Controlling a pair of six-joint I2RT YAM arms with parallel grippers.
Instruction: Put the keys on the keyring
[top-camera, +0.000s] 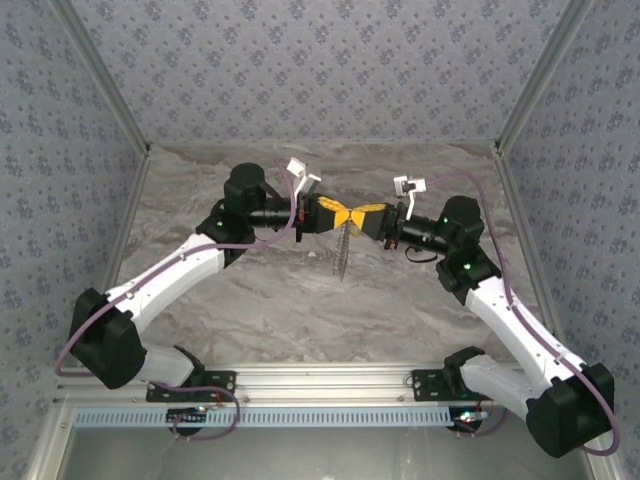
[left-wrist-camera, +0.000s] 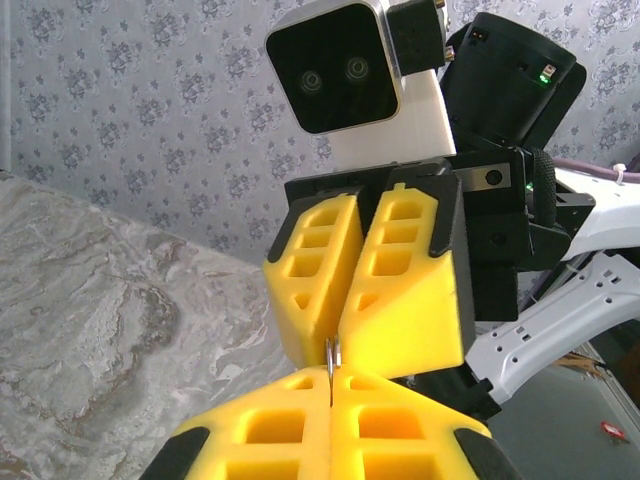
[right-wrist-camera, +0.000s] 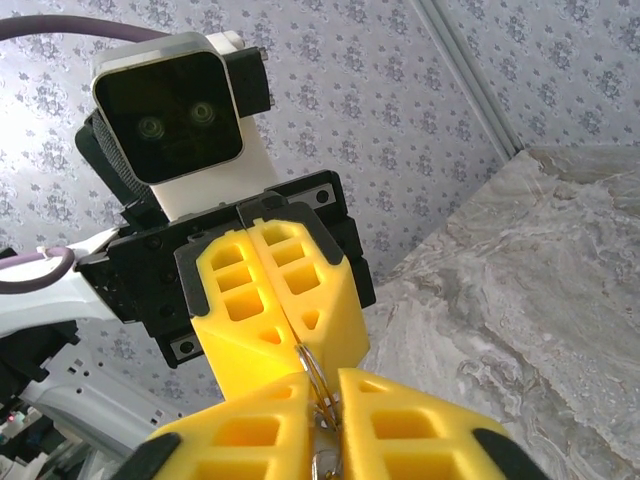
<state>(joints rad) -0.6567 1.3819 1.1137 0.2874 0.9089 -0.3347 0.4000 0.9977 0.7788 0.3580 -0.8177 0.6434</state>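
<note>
We see the keyring (right-wrist-camera: 314, 372) pinched by the clenched left gripper as the right gripper closes on it, at three o'clock from the left gripper (top-camera: 343, 215) and nine o'clock from the right gripper (top-camera: 358, 212).

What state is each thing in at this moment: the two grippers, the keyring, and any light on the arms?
left gripper: fingers shut on the keyring, raised off the table.
right gripper: fingers closing on the same keyring, tip to tip with the left pair.
keyring: pinched between the left pair of fingers, in the air.
indicator light on the right arm: lit green.
</note>
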